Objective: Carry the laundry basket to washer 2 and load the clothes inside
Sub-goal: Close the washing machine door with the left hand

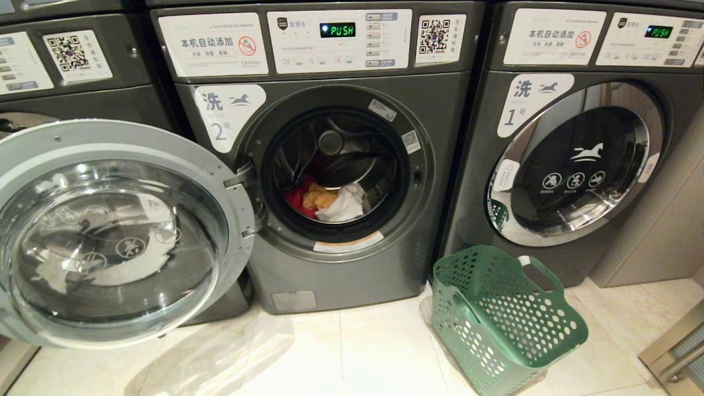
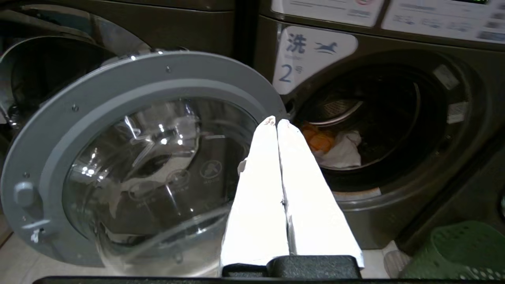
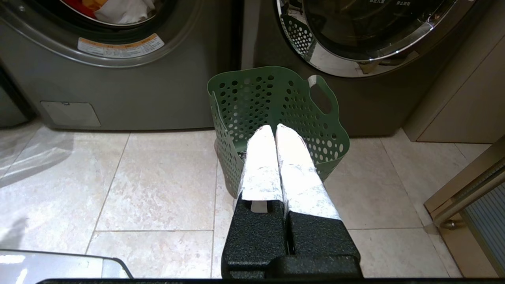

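Showing clothes [image 1: 327, 201] loaded in washer 2 [image 1: 330, 165], laundry basket [image 1: 503, 322] emptied; both end effectors pressed together, door [image 1: 110, 231] unclosed.

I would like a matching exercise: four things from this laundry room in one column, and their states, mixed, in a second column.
Things:
1. washer 2
2. washer 1
3. laundry basket
4. clothes

States:
A. empty, on the floor
B. door shut
C. lying in the drum
D. door swung wide open

Pairs: 1-D, 2-B, 3-A, 4-C
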